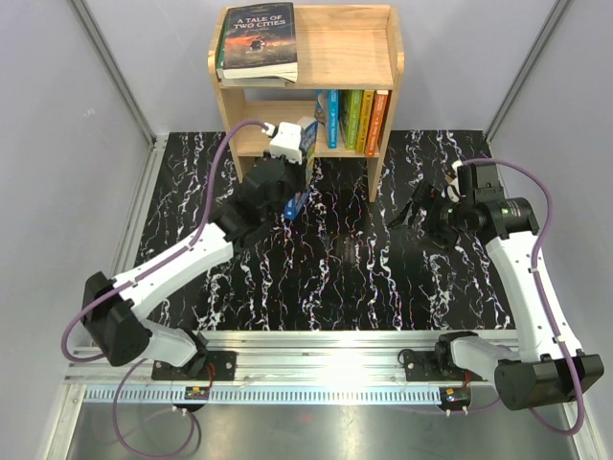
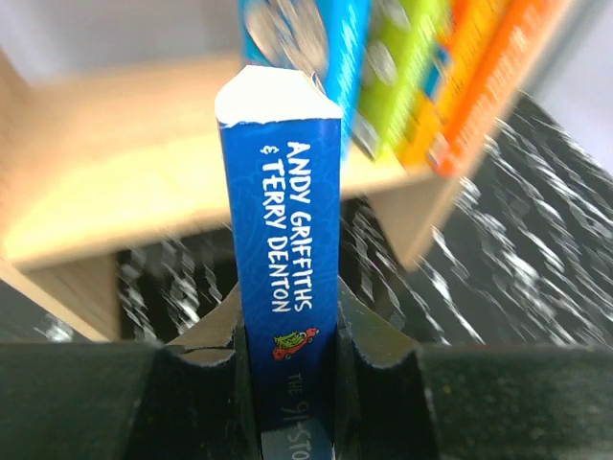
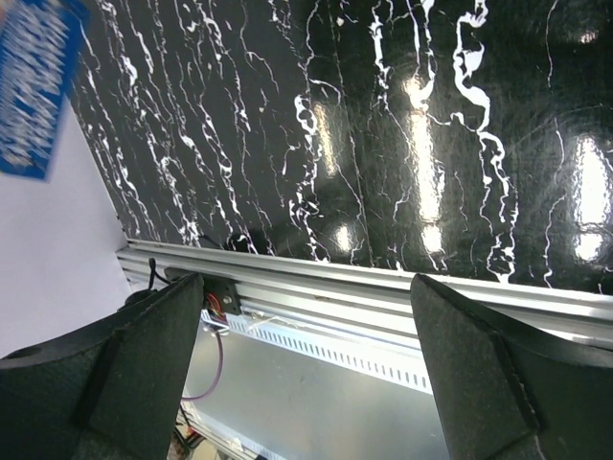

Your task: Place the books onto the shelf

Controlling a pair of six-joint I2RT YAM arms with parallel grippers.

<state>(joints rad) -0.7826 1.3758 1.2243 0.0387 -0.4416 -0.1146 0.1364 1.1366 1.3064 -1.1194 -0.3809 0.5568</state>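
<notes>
Pinched in the left gripper (image 2: 287, 331), a blue Treehouse paperback (image 2: 281, 211) stands upright before the shelf (image 1: 378, 57) at the far edge of the table (image 1: 364, 278), apparently mid-placement and needing a push in beside the shelved books (image 1: 354, 120); the right gripper (image 1: 426, 211) gapes empty.

Bright overhead light, glare patches on glossy table (image 3: 383, 144), shelf (image 2: 115, 182) blurred in left wrist view

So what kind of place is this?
Probably a robot test booth, not a home: the left arm and right arm are bolted to a metal rail, with plain grey walls around a wooden shelf.
</notes>
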